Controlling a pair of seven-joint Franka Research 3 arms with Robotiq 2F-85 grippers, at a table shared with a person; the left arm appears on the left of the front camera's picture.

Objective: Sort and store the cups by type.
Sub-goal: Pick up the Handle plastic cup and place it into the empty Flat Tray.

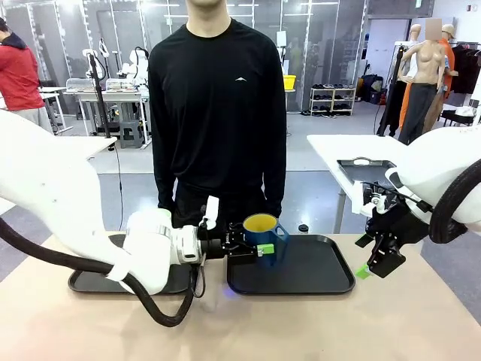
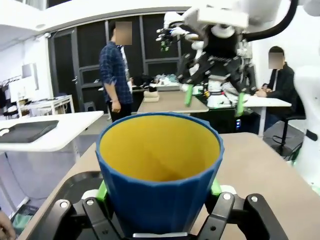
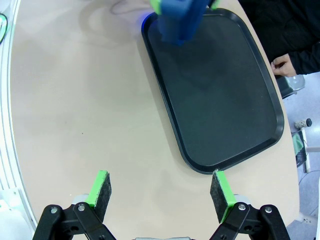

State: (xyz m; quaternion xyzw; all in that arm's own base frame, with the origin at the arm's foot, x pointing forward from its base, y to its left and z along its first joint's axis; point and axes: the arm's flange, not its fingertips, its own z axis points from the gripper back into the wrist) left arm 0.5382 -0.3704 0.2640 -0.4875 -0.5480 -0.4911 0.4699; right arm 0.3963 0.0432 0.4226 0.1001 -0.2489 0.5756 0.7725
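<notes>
In the front view, the left arm comes in from 9 o'clock, over a dark tray at the left side of the table. Its left gripper points toward 3 o'clock and is closed on the dark blue mug, which has a yellow inside. The mug stands upright between the jaws, above the left part of the second black tray; I cannot tell if it touches the tray or hangs just above it. In the left wrist view the mug sits right between the two fingers, with a green pad pressed on each side of its ribbed wall, and its open mouth faces up.

Behind the trays, at 12 o'clock, a person in a black shirt stands at the far side of the table.

At 3 o'clock the right gripper hangs over the table just beside the right edge of the black tray, well apart from the mug. In the right wrist view its jaws stand wide open with nothing between the green pads, and the mug is at 12 o'clock, at the far end of the tray.
</notes>
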